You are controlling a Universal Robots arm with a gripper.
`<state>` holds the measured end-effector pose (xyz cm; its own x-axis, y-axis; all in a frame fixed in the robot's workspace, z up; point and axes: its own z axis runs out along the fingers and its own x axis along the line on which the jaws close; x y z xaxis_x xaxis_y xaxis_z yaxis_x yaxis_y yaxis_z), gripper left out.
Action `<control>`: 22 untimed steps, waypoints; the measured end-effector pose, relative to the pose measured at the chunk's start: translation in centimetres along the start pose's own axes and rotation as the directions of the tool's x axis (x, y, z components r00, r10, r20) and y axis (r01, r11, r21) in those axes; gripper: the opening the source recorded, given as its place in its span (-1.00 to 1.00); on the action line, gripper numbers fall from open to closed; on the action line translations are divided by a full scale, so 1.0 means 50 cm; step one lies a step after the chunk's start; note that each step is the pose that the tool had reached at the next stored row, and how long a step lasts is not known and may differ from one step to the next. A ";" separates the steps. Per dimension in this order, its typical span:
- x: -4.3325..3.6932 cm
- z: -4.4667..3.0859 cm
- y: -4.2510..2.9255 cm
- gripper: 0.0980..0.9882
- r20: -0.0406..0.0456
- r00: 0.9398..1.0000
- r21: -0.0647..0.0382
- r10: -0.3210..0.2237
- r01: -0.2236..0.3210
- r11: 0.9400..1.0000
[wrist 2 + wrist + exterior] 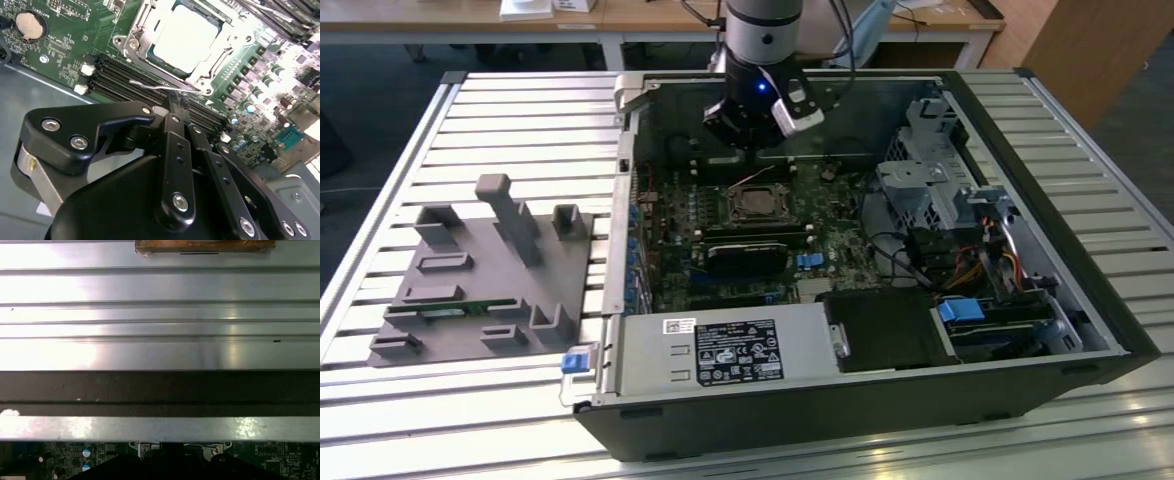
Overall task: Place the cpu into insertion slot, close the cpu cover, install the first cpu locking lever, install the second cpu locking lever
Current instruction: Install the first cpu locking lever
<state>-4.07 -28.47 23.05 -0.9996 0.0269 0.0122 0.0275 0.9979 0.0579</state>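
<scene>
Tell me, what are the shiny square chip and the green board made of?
The cpu looks like bare metal: its flat silvery top glares white. The green board seems to be lacquered circuit-board laminate, glossy green with fine printed lines, though its core isn't visible.

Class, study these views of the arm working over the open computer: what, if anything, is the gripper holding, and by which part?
The gripper is pinched on a thin wire locking lever beside the cpu cover, held along its free bent end.
</scene>
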 end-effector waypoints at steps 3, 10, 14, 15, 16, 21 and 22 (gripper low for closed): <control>-0.003 0.006 0.002 -0.98 0.000 1.000 0.000 0.000 0.000 1.000; -0.008 0.012 0.003 -0.98 0.000 1.000 -0.007 0.000 0.000 1.000; -0.010 0.015 0.003 -0.98 0.001 1.000 -0.010 -0.002 0.002 1.000; -0.012 0.016 0.003 -0.98 0.001 1.000 -0.010 -0.002 0.002 1.000; -0.013 0.016 0.003 -0.98 0.001 1.000 -0.010 -0.002 0.002 1.000; -0.022 0.020 0.003 -0.98 0.001 1.000 -0.010 -0.002 0.002 1.000; -0.023 0.021 0.003 -0.98 0.001 1.000 -0.010 -0.002 0.002 1.000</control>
<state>-2.93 -28.28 22.02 -0.9996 0.0248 0.0106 0.0255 0.9974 0.0678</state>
